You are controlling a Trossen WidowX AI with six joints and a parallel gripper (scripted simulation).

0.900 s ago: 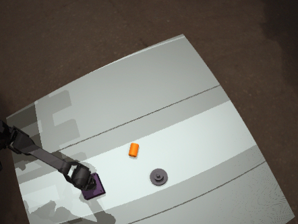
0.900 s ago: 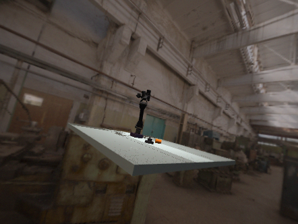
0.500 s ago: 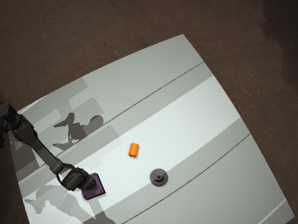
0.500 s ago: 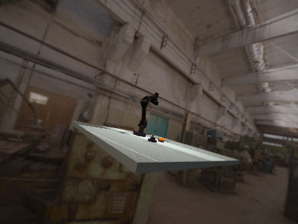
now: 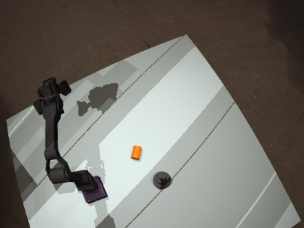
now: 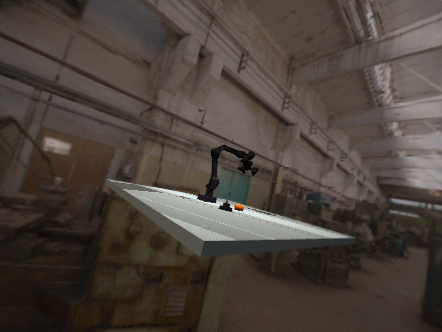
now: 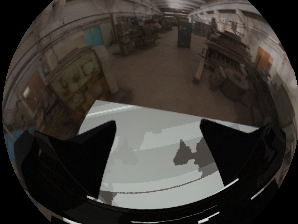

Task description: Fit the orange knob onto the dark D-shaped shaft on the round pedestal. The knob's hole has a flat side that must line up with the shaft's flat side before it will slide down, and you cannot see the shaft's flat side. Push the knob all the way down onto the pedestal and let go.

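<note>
The orange knob (image 5: 136, 152) (image 6: 239, 207) lies on its side on the pale table, apart from the pedestal. The round dark pedestal (image 5: 156, 179) (image 6: 225, 208) stands on the table with its short shaft (image 5: 163, 179) pointing up. The shaft's flat side cannot be made out. My gripper (image 5: 51, 97) (image 6: 248, 171) (image 7: 160, 124) is open with nothing between its fingers. It hangs high above the table, well away from both knob and pedestal. Neither knob nor pedestal shows in the wrist view.
The arm's purple base plate (image 5: 100, 196) (image 6: 206, 199) sits on the table (image 5: 206, 154) (image 6: 280, 232) (image 7: 150, 175), to the left of the pedestal in the top view. The arm's dark shadow falls on the table top. The table's edges drop off to the floor.
</note>
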